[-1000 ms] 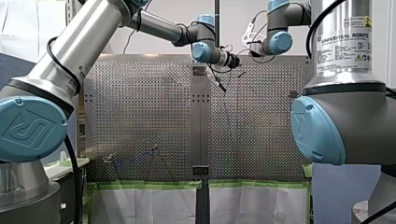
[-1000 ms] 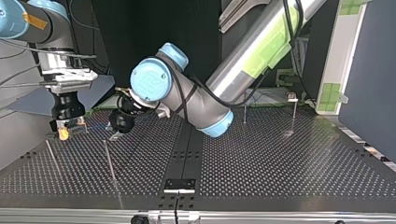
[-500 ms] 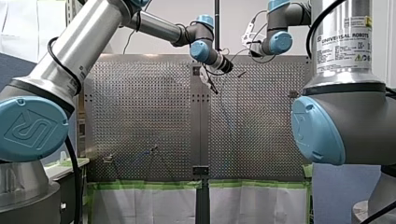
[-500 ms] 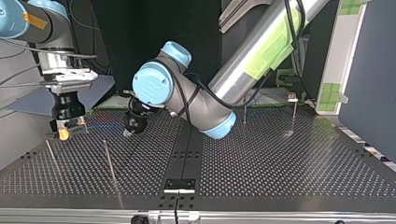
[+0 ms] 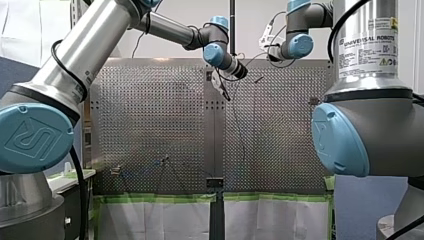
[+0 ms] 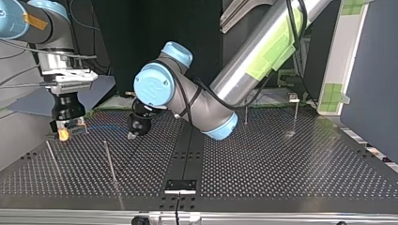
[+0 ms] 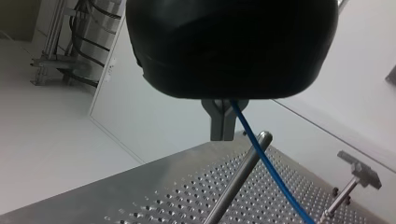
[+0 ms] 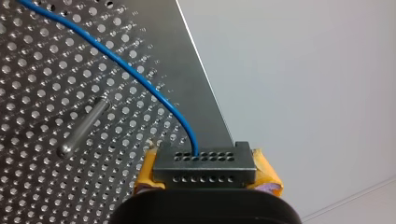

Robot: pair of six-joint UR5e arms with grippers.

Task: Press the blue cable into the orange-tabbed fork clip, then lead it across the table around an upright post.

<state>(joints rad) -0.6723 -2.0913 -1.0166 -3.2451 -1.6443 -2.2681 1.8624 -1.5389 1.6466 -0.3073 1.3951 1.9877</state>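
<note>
Clamping the blue cable (image 7: 271,166) between shut metal fingers, my left gripper (image 7: 223,123) has slid toward the top view's right since a second ago, farther from my right gripper (image 8: 204,168), whose yellow pads are closed on the cable's other end. From my left gripper the cable slants down across an upright post (image 7: 235,182) just ahead; whether they touch is unclear. Beneath lies the perforated table (image 6: 281,159), with pale walls behind.
</note>
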